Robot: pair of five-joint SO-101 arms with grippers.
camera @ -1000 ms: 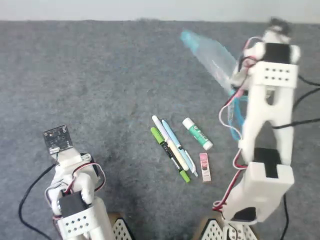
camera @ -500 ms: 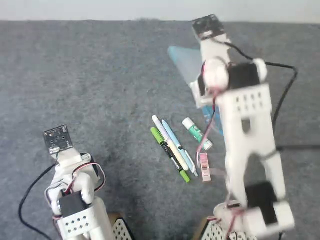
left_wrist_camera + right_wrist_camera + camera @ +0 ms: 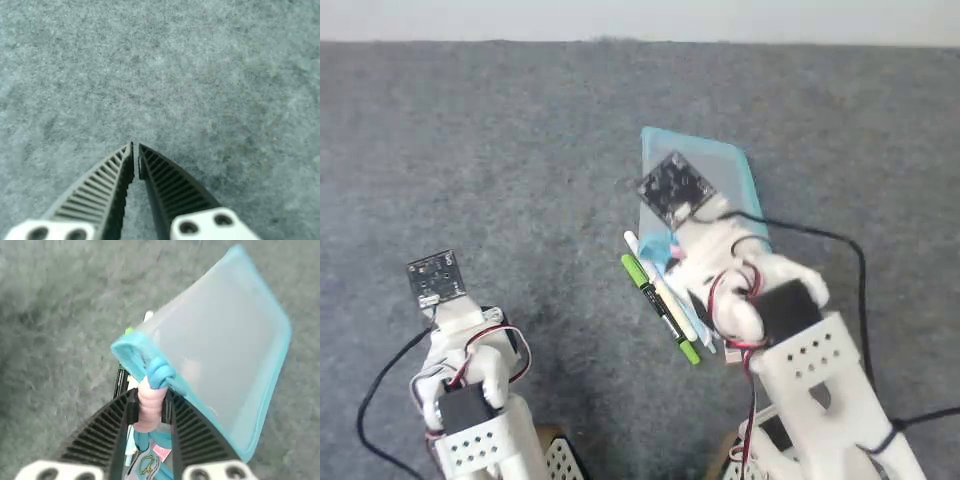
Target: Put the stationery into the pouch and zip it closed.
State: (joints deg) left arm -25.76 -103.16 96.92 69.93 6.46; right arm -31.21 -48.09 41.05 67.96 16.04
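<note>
**Grasp and layout.** The right gripper (image 3: 149, 399) has its fingers pinching the pink pull tab (image 3: 148, 412) at one corner of the translucent blue pouch (image 3: 705, 165). In the high view, the pouch sits mid-worktop (image 3: 500, 150). The pens (image 3: 660, 308) lie at its 7 o'clock, partly under the right arm, with their long axes running 11 to 5 o'clock. The left gripper (image 3: 136, 148), fingers pressed together on nothing, sits well apart at 8 o'clock, so the right arm is the nearer one.

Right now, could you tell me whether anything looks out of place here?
Yes: the pouch, pinched by its pink tab in the right gripper, sits askew over the pens' far ends. The pens lie outside it on the carpet, so it partly covers them.
</note>
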